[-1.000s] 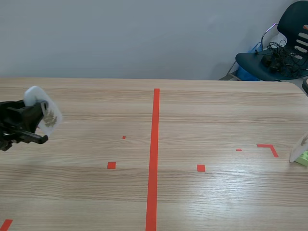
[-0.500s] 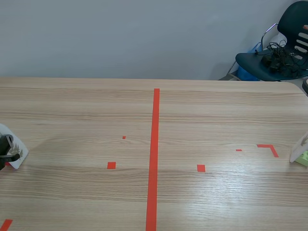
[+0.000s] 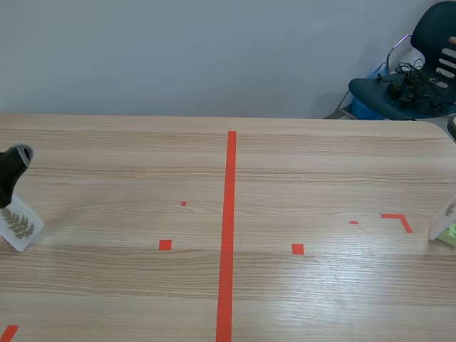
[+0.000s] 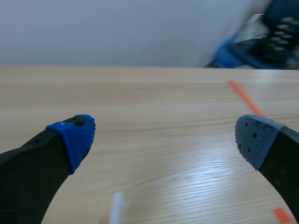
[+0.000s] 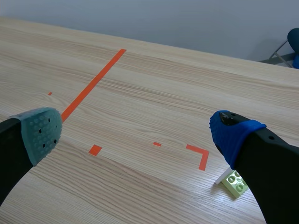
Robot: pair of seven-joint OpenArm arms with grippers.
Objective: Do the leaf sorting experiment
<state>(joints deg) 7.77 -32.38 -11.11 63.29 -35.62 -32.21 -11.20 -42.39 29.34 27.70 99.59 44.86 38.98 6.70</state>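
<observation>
Released since a moment ago, the leaf card (image 3: 18,225) is stood at the frame's left edge, with the left gripper (image 4: 163,135) raised above it and spread wide; the right gripper (image 5: 135,133) is held wide too.

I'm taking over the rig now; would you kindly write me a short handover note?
Left claw: open, empty, just above the fern card.
Right claw: open, empty.
Fern card stands free at the table's left edge; a white card touching a green brick stands at the right edge, near the right claw.
Done: fern card set on the left side.
Left: probably the right-hand card; its face is hidden.
</observation>
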